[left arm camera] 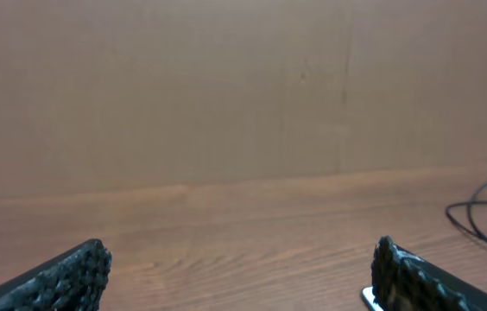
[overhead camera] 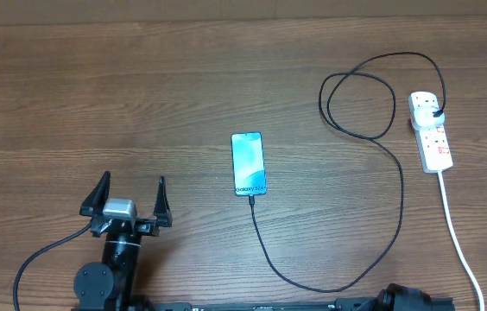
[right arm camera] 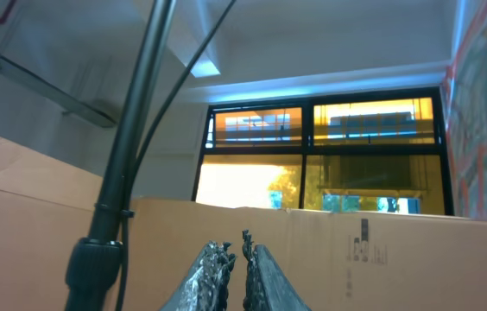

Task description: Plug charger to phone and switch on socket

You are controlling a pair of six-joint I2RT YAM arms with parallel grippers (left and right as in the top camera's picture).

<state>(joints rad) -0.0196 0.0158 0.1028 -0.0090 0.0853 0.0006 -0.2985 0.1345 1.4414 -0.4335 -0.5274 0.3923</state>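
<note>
Left gripper (overhead camera: pixel 133 181) is held above the near-left part of the table (overhead camera: pixel 97 86), its two fingers spread as wide as they go with nothing between them. Its own camera shows the same: the gripper (left arm camera: pixel 242 255) frames bare wood, with one dark ribbed fingertip at each bottom corner. A pale sliver shows beside the right-hand finger. It may be a corner of the phone, but too little of it shows to be sure.

The right gripper (right arm camera: pixel 237 250) is tipped upward, away from the table. Its fingers are drawn almost together and grip nothing. Behind them are cardboard boxes (right arm camera: pixel 36 207), a black pole (right arm camera: pixel 127 147) and a lit window (right arm camera: pixel 321 164). From overhead only the base of that arm shows, at the bottom edge.

The phone (overhead camera: pixel 248 164) lies flat near the middle of the table, screen up and glowing light blue, well apart from both grippers. The charger (overhead camera: pixel 401 203) meets the phone's near short edge, and its tip looks seated there. Its black cable swings toward the near edge, climbs on the right, and makes a loose loop before reaching the socket (overhead camera: pixel 431 131). The socket lies at the far right, with the charger's white plug in its far half. Its white cord (overhead camera: pixel 455 233) trails off toward the near-right corner. The red-marked switches are too small to read as on or off.
</note>
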